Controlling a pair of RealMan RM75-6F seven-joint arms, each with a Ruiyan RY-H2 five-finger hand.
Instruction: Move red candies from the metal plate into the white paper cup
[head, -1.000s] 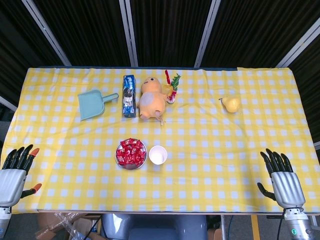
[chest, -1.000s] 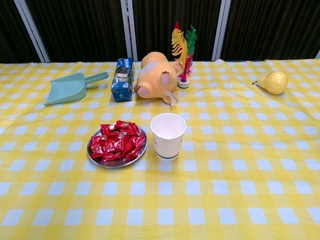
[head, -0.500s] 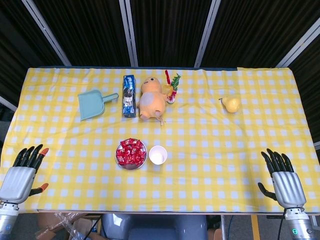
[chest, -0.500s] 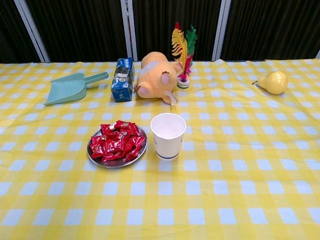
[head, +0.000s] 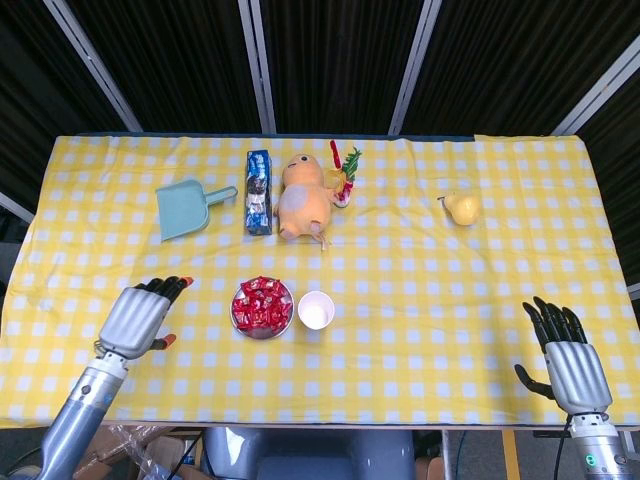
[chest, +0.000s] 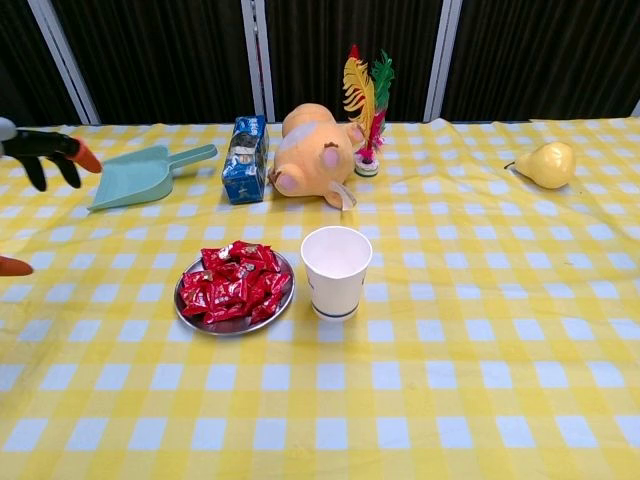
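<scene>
While the left robot hand (head: 137, 317) hovers empty (fingers spread), red candies (head: 262, 303) lie just right.

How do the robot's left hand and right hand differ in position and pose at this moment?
The left hand is over the checked tablecloth, just left of the metal plate of red candies; the right hand sits at the table's near right corner, far from the plate. The left hand angles toward the plate; the right points straight away from the robot. The left's fingertips also show in the chest view; the right does not. Both are open and hold nothing.
</scene>
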